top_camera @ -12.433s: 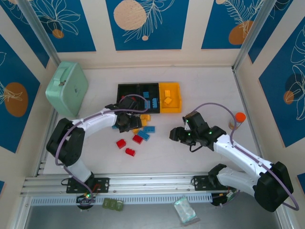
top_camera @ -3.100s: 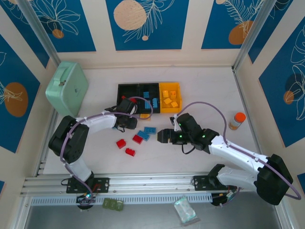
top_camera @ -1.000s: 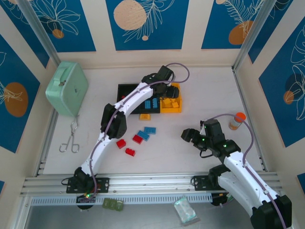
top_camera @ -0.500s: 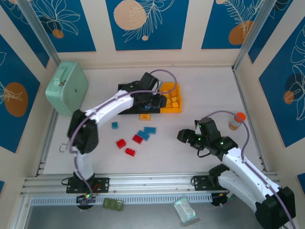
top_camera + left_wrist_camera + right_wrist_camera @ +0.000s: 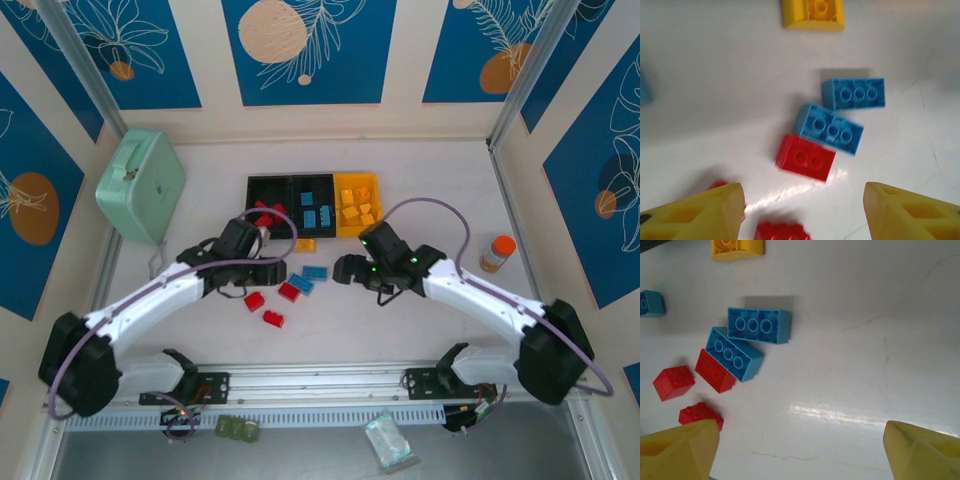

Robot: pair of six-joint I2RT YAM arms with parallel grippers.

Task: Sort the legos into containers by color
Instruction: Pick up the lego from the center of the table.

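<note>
Three joined containers (image 5: 292, 181) stand at the back: red legos (image 5: 265, 212) in the left black bin, blue ones (image 5: 315, 212) in the middle, yellow ones (image 5: 355, 212) in the yellow bin. Loose on the table lie a yellow brick (image 5: 305, 244), two blue bricks (image 5: 315, 271) (image 5: 830, 129) and three red bricks (image 5: 289, 291) (image 5: 806, 157) (image 5: 674, 382). My left gripper (image 5: 268, 270) (image 5: 802, 210) hangs open just left of this cluster, a red brick (image 5: 782, 232) low between its fingers. My right gripper (image 5: 345, 270) (image 5: 800, 450) stands open to the right of the blue bricks (image 5: 760, 325), over bare table.
A mint-green case (image 5: 140, 185) sits at the back left. An orange-capped bottle (image 5: 497, 252) stands at the right. A small blue brick (image 5: 651, 303) lies left of the cluster. A metal rail (image 5: 320, 385) runs along the near edge.
My left arm has swung back from the bins to the loose bricks and its jaws have closed slightly. My right arm has moved left toward the blue bricks, jaws wider.
</note>
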